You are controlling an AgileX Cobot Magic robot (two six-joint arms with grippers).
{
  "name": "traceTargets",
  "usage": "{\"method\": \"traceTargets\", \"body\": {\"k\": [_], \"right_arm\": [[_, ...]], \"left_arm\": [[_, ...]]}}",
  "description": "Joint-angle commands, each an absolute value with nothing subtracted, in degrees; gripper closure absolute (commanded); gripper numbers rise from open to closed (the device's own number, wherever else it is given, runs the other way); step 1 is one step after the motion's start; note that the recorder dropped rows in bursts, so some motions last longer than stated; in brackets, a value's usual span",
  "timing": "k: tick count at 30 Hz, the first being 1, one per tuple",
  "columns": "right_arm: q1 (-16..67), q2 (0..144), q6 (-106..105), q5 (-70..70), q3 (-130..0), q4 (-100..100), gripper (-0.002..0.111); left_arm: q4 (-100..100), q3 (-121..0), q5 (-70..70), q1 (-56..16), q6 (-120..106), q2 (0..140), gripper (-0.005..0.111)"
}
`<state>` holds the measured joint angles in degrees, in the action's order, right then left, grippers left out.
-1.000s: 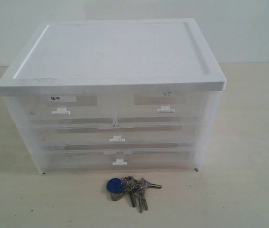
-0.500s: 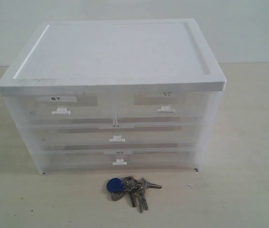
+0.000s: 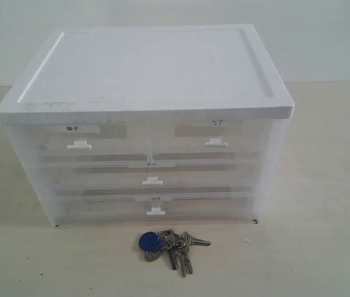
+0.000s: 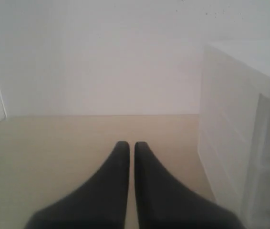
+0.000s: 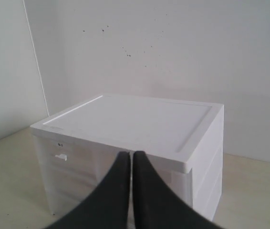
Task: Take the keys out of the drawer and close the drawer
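Left claw (image 4: 131, 144), right claw (image 5: 131, 154) pinched closed, seemingly level.

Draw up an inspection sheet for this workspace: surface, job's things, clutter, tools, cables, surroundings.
Surface: pale table, bare around the unit.
Job's things: keys with a blue fob lie on the table in front of the drawer unit, not touching it. The drawer, upper row with the faint label, sits flush with its neighbour and looks closed.
Clutter: nothing seen.
Tools: left tool shut, holding nothing, beside the unit. Right tool shut, holding nothing, facing the unit. Neither shows in the exterior view.
Cables: nothing seen.
Surroundings: plain pale wall behind the table.
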<state>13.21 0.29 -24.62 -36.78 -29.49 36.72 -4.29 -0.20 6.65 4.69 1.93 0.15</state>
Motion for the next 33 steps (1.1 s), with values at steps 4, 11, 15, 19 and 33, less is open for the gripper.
{"method": "traceTargets", "body": {"k": [4, 11, 15, 19, 33], "right_arm": [[13.25, 0.0, -24.37, -36.67, -29.21, 36.91, 0.108], [13.25, 0.0, -24.37, -36.67, -29.21, 36.91, 0.108], [13.25, 0.0, -24.37, -36.67, -29.21, 36.91, 0.108], [13.25, 0.0, -24.37, -36.67, -29.21, 36.91, 0.108], [13.25, 0.0, -24.37, -36.67, -29.21, 36.91, 0.108]], "left_arm": [[-3.62, 0.0, 15.26, 4.94, 1.7, 0.0, 0.102], [-3.62, 0.0, 17.21, 4.94, 1.7, 0.0, 0.102], [-3.62, 0.0, 17.2, 4.94, 1.7, 0.0, 0.102], [-3.62, 0.0, 17.2, 4.94, 1.7, 0.0, 0.102], [-3.62, 0.0, 17.2, 4.94, 1.7, 0.0, 0.102]]}}
